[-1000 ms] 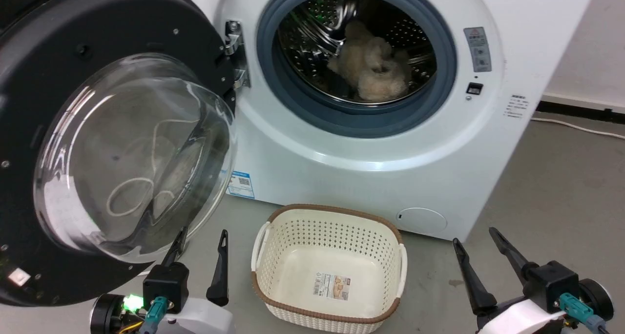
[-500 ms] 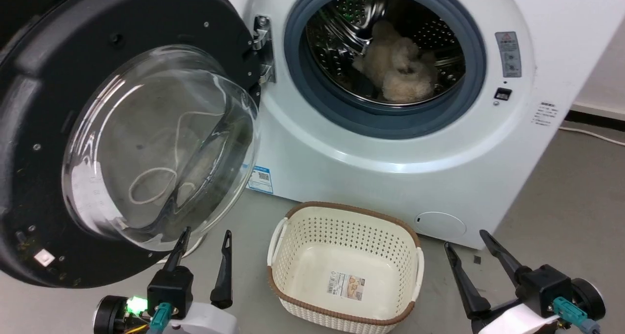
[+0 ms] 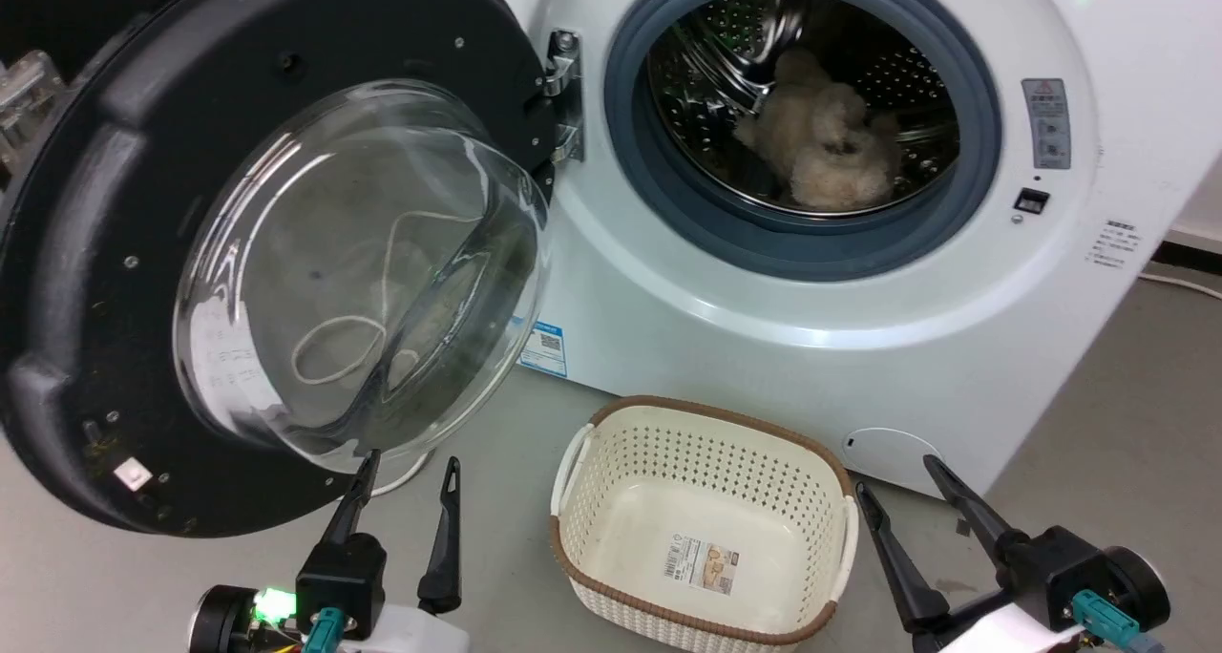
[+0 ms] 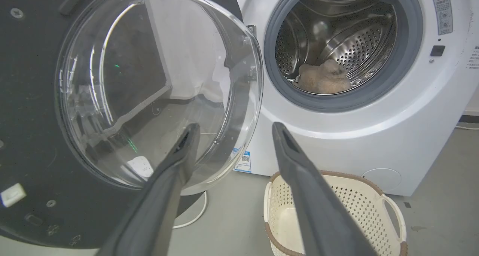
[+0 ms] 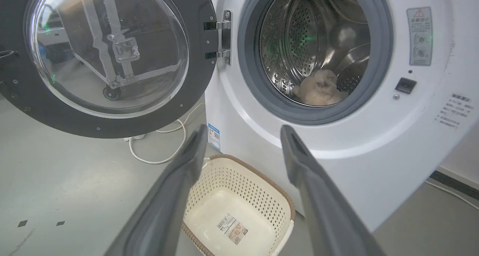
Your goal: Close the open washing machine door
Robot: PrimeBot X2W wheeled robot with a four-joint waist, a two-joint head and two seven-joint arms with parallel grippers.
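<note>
The washing machine door (image 3: 124, 281) (image 4: 33, 143) (image 5: 108, 50) stands swung wide open to the left, its black rim and bulging clear glass facing me, hung on a metal hinge (image 3: 563, 94). The white washing machine (image 3: 764, 347) (image 4: 336, 143) (image 5: 374, 147) shows its steel drum with a beige fluffy item (image 3: 826, 147) inside. My left gripper (image 3: 409, 465) (image 4: 232, 128) is open, low, just below the door's glass, apart from it. At the lower right my right gripper (image 3: 895, 472) (image 5: 243, 130) is open and holds nothing.
A cream perforated basket (image 3: 702, 529) (image 4: 389, 207) (image 5: 224, 181) with a brown rim sits empty on the grey floor before the machine, between my grippers. A white cable (image 5: 157, 151) lies on the floor under the door. A round flap (image 3: 888, 448) is low on the machine's front.
The head camera has turned left, so the door, machine and basket have shifted right in view. Both grippers stay open at the bottom edge.
</note>
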